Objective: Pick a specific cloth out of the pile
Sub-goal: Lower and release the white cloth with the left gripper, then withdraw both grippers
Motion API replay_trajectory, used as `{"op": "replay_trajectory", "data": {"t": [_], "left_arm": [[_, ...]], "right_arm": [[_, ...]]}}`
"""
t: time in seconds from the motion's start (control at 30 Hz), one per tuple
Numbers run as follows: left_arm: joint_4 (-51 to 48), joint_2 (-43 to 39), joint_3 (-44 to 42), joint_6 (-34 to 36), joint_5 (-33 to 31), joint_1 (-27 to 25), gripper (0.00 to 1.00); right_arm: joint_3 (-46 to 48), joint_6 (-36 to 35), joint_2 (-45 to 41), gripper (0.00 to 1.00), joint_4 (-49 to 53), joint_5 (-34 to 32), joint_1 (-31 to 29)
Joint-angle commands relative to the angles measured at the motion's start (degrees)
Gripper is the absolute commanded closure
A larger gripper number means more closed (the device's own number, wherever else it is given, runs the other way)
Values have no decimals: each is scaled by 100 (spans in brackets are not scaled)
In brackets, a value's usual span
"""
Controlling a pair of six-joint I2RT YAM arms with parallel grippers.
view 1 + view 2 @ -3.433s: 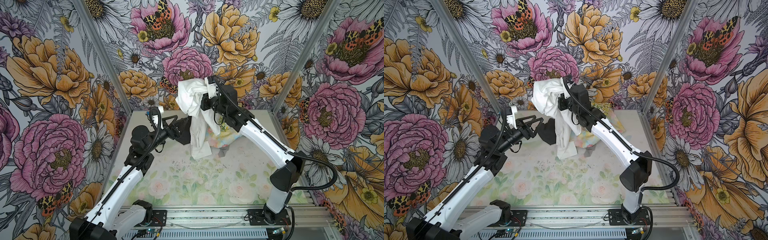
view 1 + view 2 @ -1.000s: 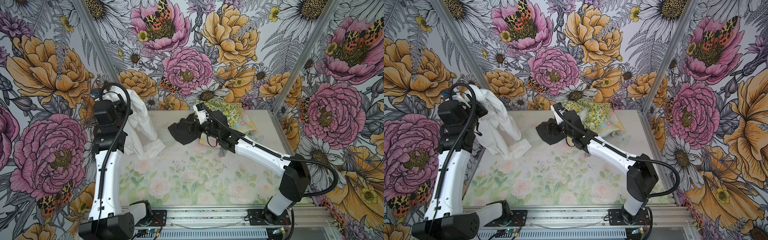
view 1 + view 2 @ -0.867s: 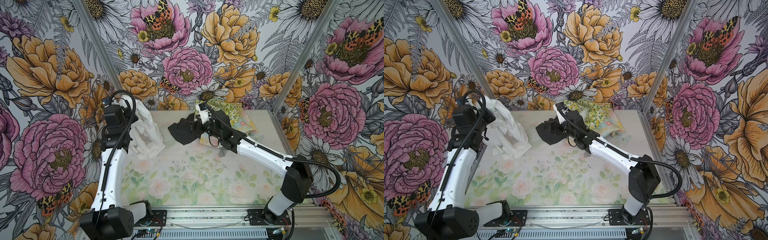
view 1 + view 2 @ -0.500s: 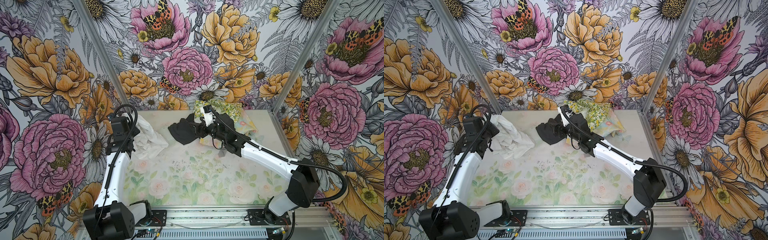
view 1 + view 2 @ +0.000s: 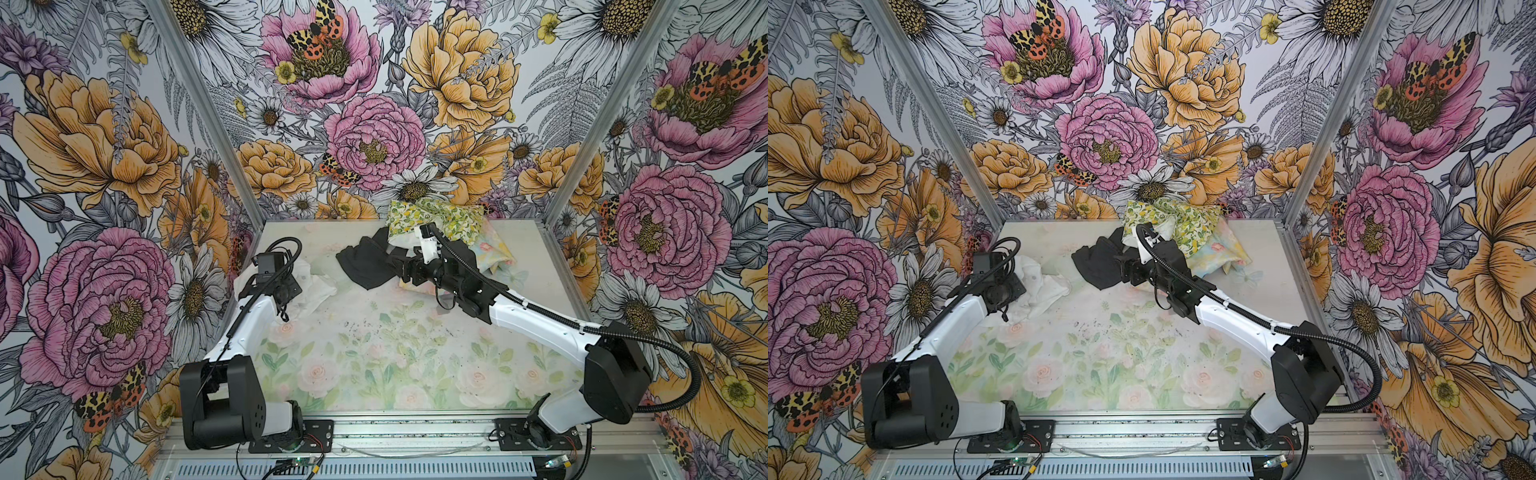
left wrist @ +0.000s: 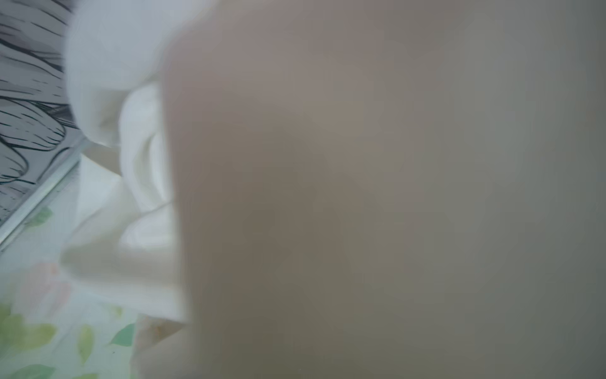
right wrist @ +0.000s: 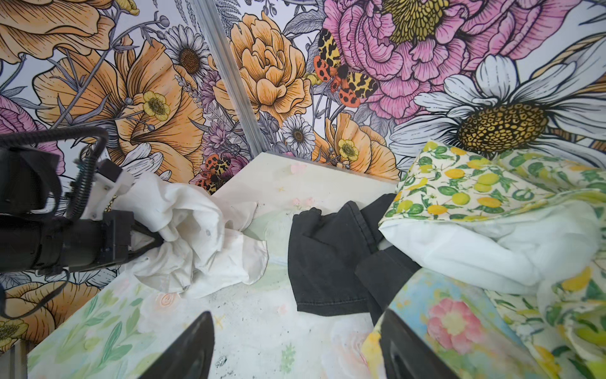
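Right wrist view gives the clearest look. The left gripper [image 7: 154, 241] has its jaws pressed together on a bunched fold of the cloth [image 7: 203, 242], the plain white garment. The garment lies crumpled, with its lower folds resting on the table [image 7: 262, 328].

In both top views the cloth sits at the middle left of the frame, close against the left wall and partly hidden under the left arm's wrist. A strip of bare table lies between it and the pile [image 5: 436, 232], which is heaped at the upper centre against the back wall.

The pile shows three pieces:
- a black cloth [image 5: 365, 266] on its left side, spread flat toward the middle of the table
- a lemon-print cloth [image 5: 449, 214] on top at the back, with some of its white underside turned out
- a pastel floral cloth [image 5: 496, 253] on the right

The right gripper [image 7: 295, 344] hangs at the centre of the frame in both top views, over the near edge of the black cloth where it meets the pastel piece. Its jaws stand wide apart, and only table and cloth edges show through the gap between them.

Left wrist view is almost wholly filled by a blurred beige-grey mass close to the lens, probably fabric. Sharper white folds and a little of the leafy table print show at one side.
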State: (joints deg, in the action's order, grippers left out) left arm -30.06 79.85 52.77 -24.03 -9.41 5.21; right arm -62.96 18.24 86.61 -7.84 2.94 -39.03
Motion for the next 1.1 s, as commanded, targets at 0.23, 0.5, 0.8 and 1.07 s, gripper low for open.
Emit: {"op": "replay_trajectory", "data": {"t": [0.23, 0.5, 0.8, 1.07], "left_arm": [[8, 1694, 638, -241, 355, -268, 100], [6, 2385, 1083, -418, 338, -40, 100], [19, 2677, 1431, -431, 376, 307, 100], [15, 1778, 1280, -414, 348, 213, 39]], "right_arm": [[455, 169, -527, 20, -344, -192, 278], [652, 301, -671, 19, -328, -57, 575], [716, 40, -675, 16, 97, 16, 763], [818, -183, -994, 13, 526, -118, 868]]}}
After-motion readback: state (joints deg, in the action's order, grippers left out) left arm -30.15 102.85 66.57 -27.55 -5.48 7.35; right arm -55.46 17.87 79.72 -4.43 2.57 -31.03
